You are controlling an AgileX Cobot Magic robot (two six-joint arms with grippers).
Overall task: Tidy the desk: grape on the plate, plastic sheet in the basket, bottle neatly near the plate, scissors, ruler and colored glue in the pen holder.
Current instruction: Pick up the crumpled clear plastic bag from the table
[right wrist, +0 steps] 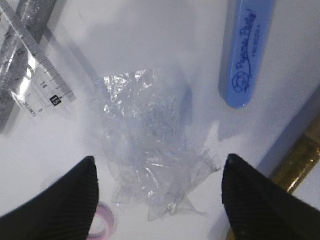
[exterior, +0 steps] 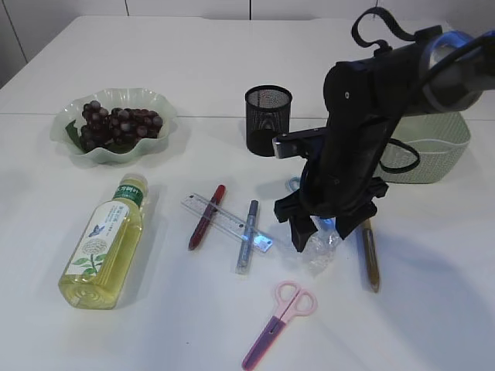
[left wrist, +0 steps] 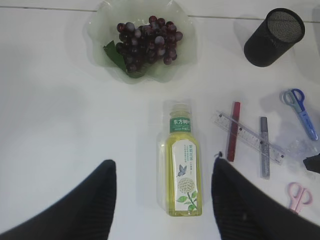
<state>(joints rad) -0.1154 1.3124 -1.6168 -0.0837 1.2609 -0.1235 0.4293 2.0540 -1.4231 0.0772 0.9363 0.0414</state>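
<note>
Plastic sheet (right wrist: 150,150), crumpled and clear, lies on the white table (exterior: 433,309) directly under the right gripper (right wrist: 157,200), whose two dark fingers (right wrist: 65,200) stand spread wide, one on each side of the wad and clamping nothing. Clutter is close around it: the end of the clear ruler (right wrist: 42,75) lies just to its left over a grey glitter glue stick (right wrist: 25,30), the blue scissors' covered blade end is just beside it on the right, a gold glue stick (right wrist: 295,160) lies further right, and a loop of the pink scissors (right wrist: 102,225) peeks in near the left finger.

From the exterior view the right arm (exterior: 363,131) leans down over the sheet (exterior: 321,251) and hides part of it. The pink scissors (exterior: 278,321) lie nearer the camera, the gold stick (exterior: 371,251) to the right, the ruler (exterior: 228,222) and grey stick (exterior: 247,236) to the left, with a red glue stick (exterior: 206,216) crossing under the ruler's other end. The mesh pen holder (exterior: 267,117) stands upright behind them, and the green basket (exterior: 433,154) sits at the right, partly behind the arm.

The grapes (exterior: 116,124) are in the plate (exterior: 73,151) at the far left. The bottle (exterior: 104,243) lies on its side in front of the plate, well apart from it.

The left gripper (left wrist: 162,200) hangs above the bottle (left wrist: 184,170), fingers (left wrist: 85,205) wide apart and touching nothing.
</note>
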